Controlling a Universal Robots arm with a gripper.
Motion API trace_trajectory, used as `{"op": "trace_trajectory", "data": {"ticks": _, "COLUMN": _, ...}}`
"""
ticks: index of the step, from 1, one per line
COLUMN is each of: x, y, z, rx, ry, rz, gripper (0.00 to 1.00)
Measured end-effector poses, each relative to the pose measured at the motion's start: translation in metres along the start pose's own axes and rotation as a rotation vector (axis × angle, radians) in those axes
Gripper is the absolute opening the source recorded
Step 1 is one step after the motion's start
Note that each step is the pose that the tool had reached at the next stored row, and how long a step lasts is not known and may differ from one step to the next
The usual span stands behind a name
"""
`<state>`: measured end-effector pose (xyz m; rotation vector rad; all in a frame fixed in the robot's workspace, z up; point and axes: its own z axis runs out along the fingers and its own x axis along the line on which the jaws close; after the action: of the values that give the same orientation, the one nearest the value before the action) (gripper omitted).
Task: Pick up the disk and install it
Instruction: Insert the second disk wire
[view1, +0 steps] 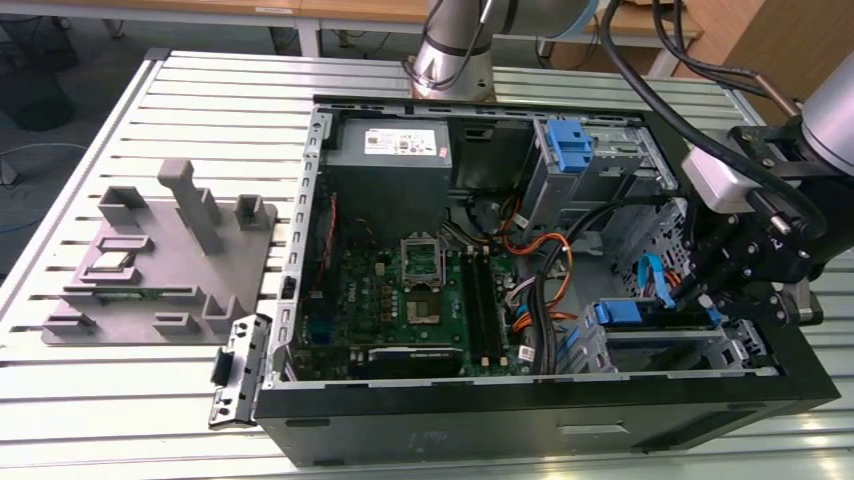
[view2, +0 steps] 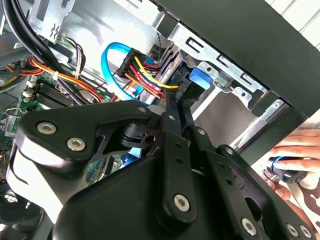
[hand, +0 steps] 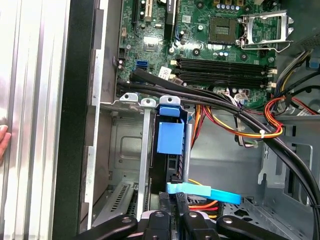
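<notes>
Inside the open computer case on the table: pincer empty, the disk standing on edge in the drive cage, just ahead of the fingertips. Beside them, a light-blue cable.

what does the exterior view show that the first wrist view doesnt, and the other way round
Exterior view alone: the grey moulded fixture on the slatted table beside the open computer case, the grey power-supply box and the arm's base.

First wrist view alone: a fingertip at the table edge, and a close look down at the blue-railed disk standing in its bay, just ahead of the gripper.

Shared: the motherboard, with its memory slots and bare processor socket, the orange and yellow cables and the blue data cable.
</notes>
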<state>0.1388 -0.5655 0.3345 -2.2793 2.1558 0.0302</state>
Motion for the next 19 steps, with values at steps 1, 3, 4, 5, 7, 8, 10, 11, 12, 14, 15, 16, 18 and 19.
{"op": "trace_trajectory", "data": {"ticks": 1, "x": 0.0000, "y": 0.0000, "z": 0.0001, "rx": 0.0000, "ry": -0.0003, "rz": 0.000, "gripper": 0.16}}
{"op": "trace_trajectory", "data": {"ticks": 3, "x": 0.0000, "y": 0.0000, "z": 0.0002, "rx": 0.0000, "ry": -0.0002, "rz": 0.000, "gripper": 0.24}}
{"op": "trace_trajectory", "data": {"ticks": 4, "x": 0.0000, "y": 0.0000, "z": 0.0001, "rx": 0.0000, "ry": -0.0002, "rz": 0.000, "gripper": 0.24}}
{"op": "trace_trajectory", "data": {"ticks": 5, "x": 0.0000, "y": 0.0000, "z": -0.0002, "rx": 0.0000, "ry": 0.0001, "rz": 0.000, "gripper": 0.24}}
{"op": "trace_trajectory", "data": {"ticks": 7, "x": -0.0001, "y": 0.0000, "z": -0.0025, "rx": -0.0002, "ry": 0.0001, "rz": 0.000, "gripper": 0.24}}
{"op": "trace_trajectory", "data": {"ticks": 8, "x": -0.0001, "y": 0.0001, "z": -0.0044, "rx": -0.0004, "ry": 0.0001, "rz": 0.000, "gripper": 0.24}}
{"op": "trace_trajectory", "data": {"ticks": 10, "x": -0.0001, "y": 0.0001, "z": -0.0076, "rx": -0.0011, "ry": 0.0001, "rz": 0.000, "gripper": 0.24}}
{"op": "trace_trajectory", "data": {"ticks": 11, "x": -0.0001, "y": -0.0001, "z": -0.0079, "rx": -0.0016, "ry": -0.0001, "rz": 0.000, "gripper": 0.24}}
{"op": "trace_trajectory", "data": {"ticks": 12, "x": 0.0000, "y": -0.0009, "z": -0.0078, "rx": -0.0023, "ry": -0.0003, "rz": 0.000, "gripper": 0.24}}
{"op": "trace_trajectory", "data": {"ticks": 14, "x": 0.0001, "y": -0.0047, "z": -0.0080, "rx": -0.0054, "ry": -0.0005, "rz": 0.000, "gripper": 0.24}}
{"op": "trace_trajectory", "data": {"ticks": 15, "x": 0.0003, "y": -0.0068, "z": -0.0080, "rx": -0.0069, "ry": -0.0006, "rz": 0.000, "gripper": 0.24}}
{"op": "trace_trajectory", "data": {"ticks": 16, "x": 0.0004, "y": -0.0085, "z": -0.0080, "rx": -0.0081, "ry": -0.0007, "rz": 0.000, "gripper": 0.24}}
{"op": "trace_trajectory", "data": {"ticks": 18, "x": 0.0004, "y": -0.0099, "z": -0.0072, "rx": -0.0099, "ry": -0.0012, "rz": 0.000, "gripper": 0.24}}
{"op": "trace_trajectory", "data": {"ticks": 19, "x": 0.0004, "y": -0.0102, "z": -0.0068, "rx": -0.0104, "ry": -0.0010, "rz": 0.000, "gripper": 0.24}}
